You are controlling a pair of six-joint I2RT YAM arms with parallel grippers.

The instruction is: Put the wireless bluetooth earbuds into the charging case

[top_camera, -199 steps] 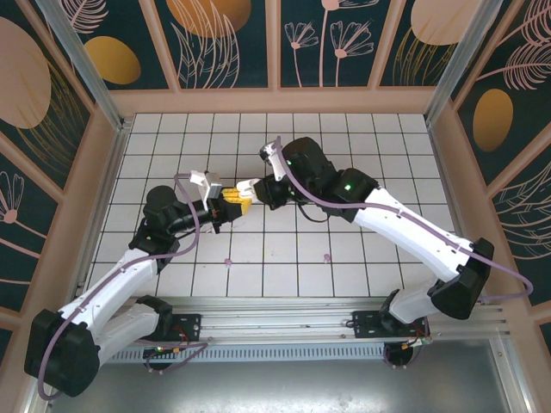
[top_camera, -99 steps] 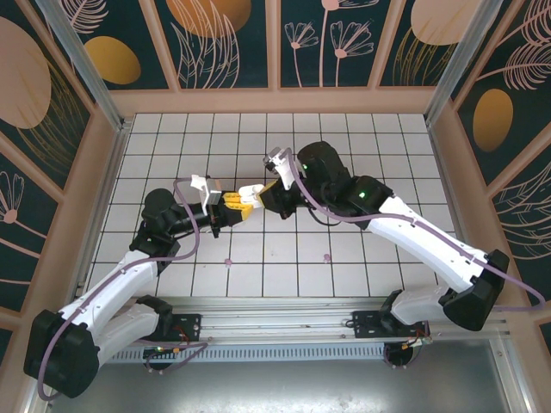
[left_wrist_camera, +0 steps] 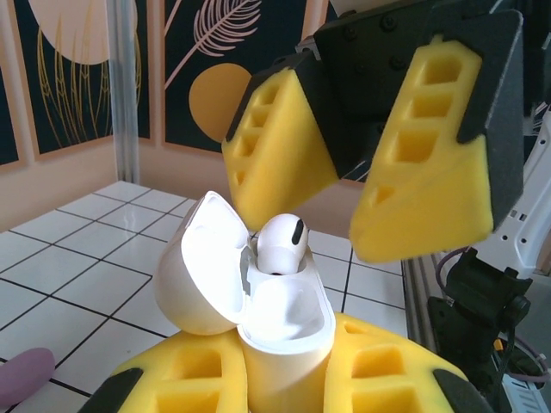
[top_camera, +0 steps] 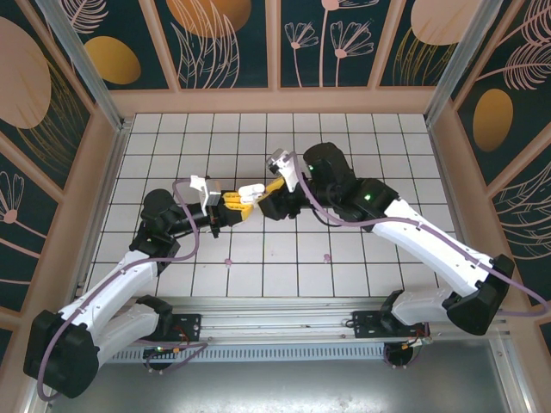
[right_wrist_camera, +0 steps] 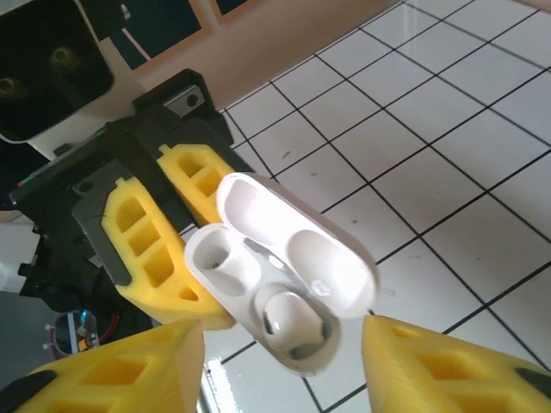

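Charging case (left_wrist_camera: 280,340) gripped mid-table, lid open, one earbud (left_wrist_camera: 277,245) seated.
Small, light, glossy hard plastic, it looked slippery, its hinge delicate. The left gripper (top_camera: 231,203) clamped the lower body between foam pads, the sensible hold. The right gripper (left_wrist_camera: 349,168) hovered just above, fingers spread and carrying nothing. The second socket (right_wrist_camera: 215,256) sat empty.

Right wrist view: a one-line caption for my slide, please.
Open charging case held in the left gripper, one earbud in its well, the other well empty, right gripper open.
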